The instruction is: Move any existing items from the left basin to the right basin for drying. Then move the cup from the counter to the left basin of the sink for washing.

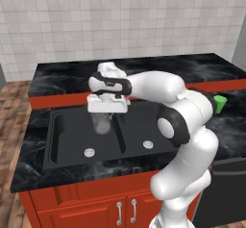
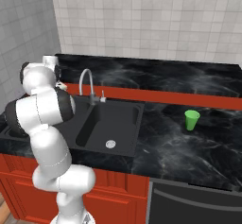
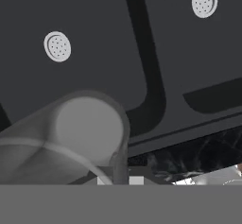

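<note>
The small grey translucent tumbler (image 1: 102, 123) hangs in the air above the left basin (image 1: 72, 135) of the matte black double sink, close to the middle divider. The white arm's two-finger gripper (image 1: 106, 111) is clenched on its rim. The bright green tapered cup (image 2: 191, 120) stands on the glossy black marble-look counter (image 2: 189, 147), well right of the right basin (image 2: 116, 124).
</note>
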